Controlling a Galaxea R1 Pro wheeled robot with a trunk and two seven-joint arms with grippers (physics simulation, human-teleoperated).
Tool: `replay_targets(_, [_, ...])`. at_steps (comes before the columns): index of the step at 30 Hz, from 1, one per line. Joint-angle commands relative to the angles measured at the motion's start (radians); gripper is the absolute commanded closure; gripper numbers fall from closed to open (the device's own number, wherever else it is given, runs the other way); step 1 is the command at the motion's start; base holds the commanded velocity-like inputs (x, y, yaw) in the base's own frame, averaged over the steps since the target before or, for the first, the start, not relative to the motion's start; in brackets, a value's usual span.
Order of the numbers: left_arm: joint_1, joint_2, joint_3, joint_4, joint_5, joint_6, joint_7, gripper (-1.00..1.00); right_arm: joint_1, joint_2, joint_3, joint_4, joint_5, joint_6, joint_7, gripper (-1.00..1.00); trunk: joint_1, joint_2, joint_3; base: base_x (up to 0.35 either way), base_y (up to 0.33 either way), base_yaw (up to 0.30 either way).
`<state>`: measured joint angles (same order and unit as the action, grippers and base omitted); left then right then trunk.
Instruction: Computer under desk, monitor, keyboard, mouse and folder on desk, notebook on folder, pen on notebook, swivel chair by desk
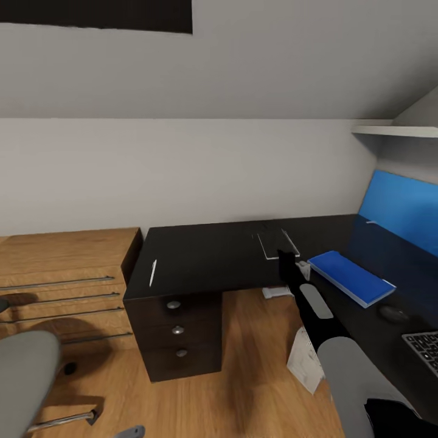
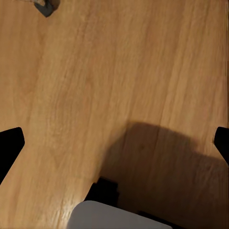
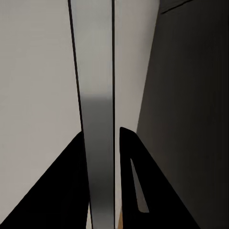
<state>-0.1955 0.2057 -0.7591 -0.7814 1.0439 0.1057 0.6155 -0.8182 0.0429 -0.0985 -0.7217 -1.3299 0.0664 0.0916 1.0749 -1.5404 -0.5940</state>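
The dark notebook (image 1: 272,238) with white edges is just above the black desk (image 1: 207,255), near its inner corner. My right gripper (image 1: 286,257) is shut on the notebook's near edge. In the right wrist view the notebook (image 3: 98,71) shows as a thin grey slab between the two fingers of the right gripper (image 3: 101,131). The white pen (image 1: 152,272) lies at the desk's left end. The blue folder (image 1: 351,277) lies flat on the right wing, with the mouse (image 1: 392,313) and keyboard (image 1: 426,350) nearer me. The swivel chair (image 1: 24,377) is at lower left. My left gripper (image 2: 114,143) hangs open over the wood floor.
An oak drawer unit (image 1: 61,280) stands left of the desk's black drawers (image 1: 177,331). A blue panel (image 1: 401,213) runs along the right wall under a white shelf (image 1: 395,130). A white slab (image 1: 304,359) stands under the desk. A castor (image 2: 45,8) rests on the floor.
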Motion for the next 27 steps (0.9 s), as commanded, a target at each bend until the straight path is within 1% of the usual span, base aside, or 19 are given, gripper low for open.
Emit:
replay_targets(1, [-0.001, 0.001, -0.004, -0.002, 0.002, 0.003, 0.007, -1.0, -0.001, 0.001, -0.007, 0.001, -0.011, 0.006, 0.008, 1.0, 0.0, -0.001, -0.001, 0.0, 0.0, -0.264])
replay_targets(6, [-0.001, 0.002, -0.003, -0.002, 0.002, -0.005, 0.007, -1.0, -0.001, 0.001, -0.023, 0.002, -0.011, -0.024, 0.006, 1.0, 0.0, -0.001, -0.001, 0.0, 0.0, -0.265])
replay_targets(11, [-0.001, 0.003, -0.003, -0.002, 0.003, -0.05, 0.007, -1.0, -0.001, 0.001, -0.025, 0.002, -0.01, -0.048, 0.004, 1.0, 0.0, -0.001, -0.001, 0.0, 0.0, -0.265])
replay_targets(14, [-0.001, 0.003, -0.003, -0.002, 0.004, -0.062, 0.007, -1.0, -0.001, 0.002, -0.025, 0.003, -0.009, -0.059, 0.004, 1.0, 0.0, -0.001, -0.001, 0.0, 0.0, -0.265])
replay_targets(27, [-0.001, 0.003, -0.003, -0.002, 0.003, -0.07, 0.007, -1.0, -0.001, 0.002, -0.026, 0.007, -0.009, -0.072, 0.004, 1.0, 0.0, -0.001, -0.001, 0.0, 0.0, -0.265])
